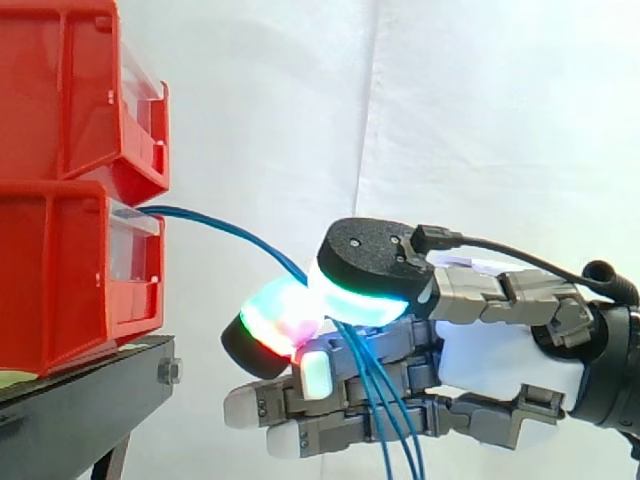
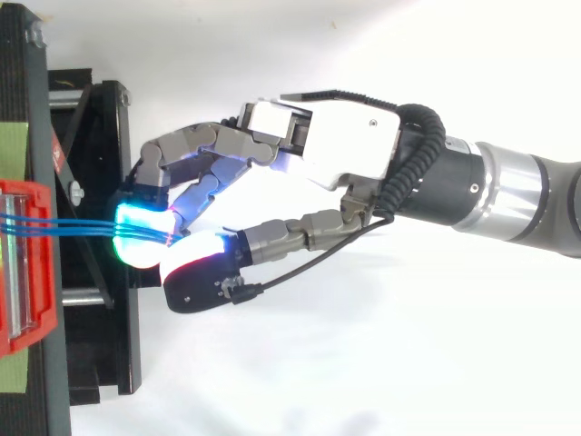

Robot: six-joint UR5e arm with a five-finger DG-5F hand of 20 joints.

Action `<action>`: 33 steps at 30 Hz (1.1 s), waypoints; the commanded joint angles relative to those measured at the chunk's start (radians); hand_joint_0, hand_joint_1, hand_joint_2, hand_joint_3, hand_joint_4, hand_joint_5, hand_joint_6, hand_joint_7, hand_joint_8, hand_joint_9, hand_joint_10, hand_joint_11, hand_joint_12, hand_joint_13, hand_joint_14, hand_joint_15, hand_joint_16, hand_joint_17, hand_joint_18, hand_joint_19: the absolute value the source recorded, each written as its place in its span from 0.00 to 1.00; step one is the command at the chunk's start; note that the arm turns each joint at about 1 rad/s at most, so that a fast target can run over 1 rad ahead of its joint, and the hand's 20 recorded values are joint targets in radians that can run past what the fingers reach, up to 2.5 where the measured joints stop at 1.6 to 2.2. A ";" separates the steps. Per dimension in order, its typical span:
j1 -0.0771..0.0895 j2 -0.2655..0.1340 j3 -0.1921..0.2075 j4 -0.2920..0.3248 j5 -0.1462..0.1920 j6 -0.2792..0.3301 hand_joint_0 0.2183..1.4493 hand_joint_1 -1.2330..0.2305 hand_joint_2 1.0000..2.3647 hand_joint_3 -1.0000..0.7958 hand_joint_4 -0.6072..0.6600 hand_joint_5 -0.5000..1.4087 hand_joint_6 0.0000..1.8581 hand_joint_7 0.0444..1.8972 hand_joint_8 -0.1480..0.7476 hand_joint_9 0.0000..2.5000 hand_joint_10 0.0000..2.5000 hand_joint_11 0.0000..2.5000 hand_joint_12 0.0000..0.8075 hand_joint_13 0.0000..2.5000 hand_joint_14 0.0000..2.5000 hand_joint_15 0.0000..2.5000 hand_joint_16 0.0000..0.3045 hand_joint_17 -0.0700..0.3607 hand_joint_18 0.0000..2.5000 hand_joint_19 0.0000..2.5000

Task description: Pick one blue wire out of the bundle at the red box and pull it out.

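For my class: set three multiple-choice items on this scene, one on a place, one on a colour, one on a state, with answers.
1. The blue wires come out of: A the upper red bin; B the lower red bin; C the curtain.
2. The stand is: A white; B red; C black.
3. The hand: A pinches the wires; B hangs open; C rests on the stand.
Answers: 1 B, they leave its clear front; 2 C, dark frame under the bins; 3 A, wires pass between pressed pads.
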State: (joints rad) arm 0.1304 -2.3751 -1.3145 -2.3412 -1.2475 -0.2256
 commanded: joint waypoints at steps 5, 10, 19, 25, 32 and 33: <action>0.000 0.013 0.000 -0.049 -0.001 0.000 0.32 0.30 0.01 0.36 0.72 0.19 0.47 0.68 0.46 0.35 0.01 0.27 0.45 0.21 0.00 0.11 0.18 0.45 0.18 0.11; 0.000 0.013 0.000 -0.049 0.002 0.000 0.29 0.39 0.01 0.35 0.71 0.20 0.46 0.68 0.46 0.36 0.01 0.27 0.46 0.21 0.00 0.12 0.18 0.45 0.17 0.12; 0.000 0.013 0.000 -0.049 0.003 0.009 0.29 0.35 0.01 0.48 0.65 0.21 0.48 0.68 0.50 0.41 0.01 0.30 0.48 0.26 0.01 0.14 0.20 0.48 0.20 0.11; 0.000 0.013 0.000 -0.049 0.005 0.012 0.31 0.28 0.01 0.50 0.60 0.20 0.49 0.68 0.48 0.40 0.01 0.31 0.47 0.25 0.01 0.15 0.19 0.46 0.20 0.11; -0.002 0.013 0.000 -0.049 0.005 0.012 0.28 0.26 0.00 0.31 0.68 0.19 0.48 0.66 0.47 0.39 0.01 0.33 0.45 0.24 0.01 0.15 0.18 0.46 0.18 0.12; -0.002 0.013 0.000 -0.049 0.005 0.012 0.26 0.33 0.00 0.29 0.68 0.19 0.48 0.64 0.47 0.40 0.01 0.32 0.46 0.24 0.01 0.15 0.19 0.46 0.18 0.12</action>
State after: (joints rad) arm 0.1295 -2.3623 -1.3146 -2.3900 -1.2425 -0.2132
